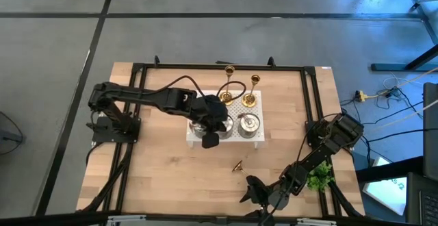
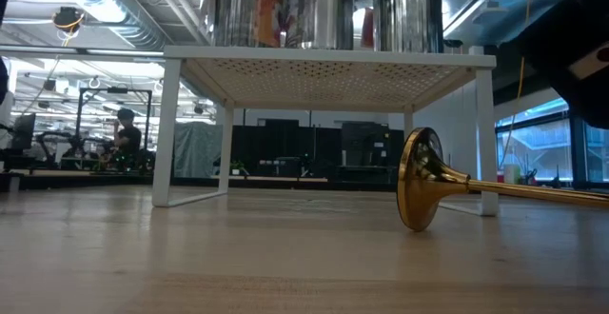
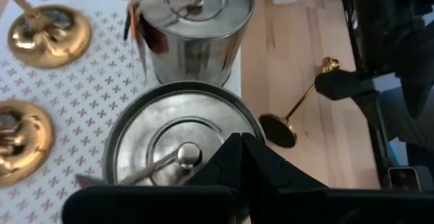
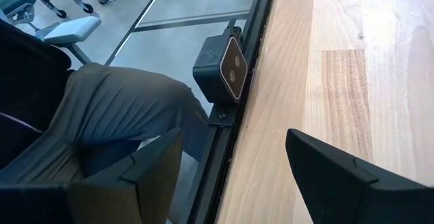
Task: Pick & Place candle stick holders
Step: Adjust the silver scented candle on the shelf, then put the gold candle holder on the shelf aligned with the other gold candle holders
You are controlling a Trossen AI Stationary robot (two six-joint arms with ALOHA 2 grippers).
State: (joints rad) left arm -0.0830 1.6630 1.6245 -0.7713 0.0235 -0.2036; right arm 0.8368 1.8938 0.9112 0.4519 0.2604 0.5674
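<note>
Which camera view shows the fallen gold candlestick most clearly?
The low view: the fallen gold candlestick lies close on the bare table, flared base to the left, beside the white stand. The high view shows only a tiny gold shape. The left wrist view shows it whole but farther. The right wrist view misses it.

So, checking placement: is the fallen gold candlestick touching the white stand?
Apart. In the high view the fallen gold candlestick lies on bare wood, clear of the white stand.

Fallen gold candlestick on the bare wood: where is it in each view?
High: fallen gold candlestick, small, on wood in front of the white stand.
Low: lying on its side at right, base to the left.
Left wrist: beyond the stand's edge.
Right wrist: not in it.
Shared landmark: the white stand.
</note>
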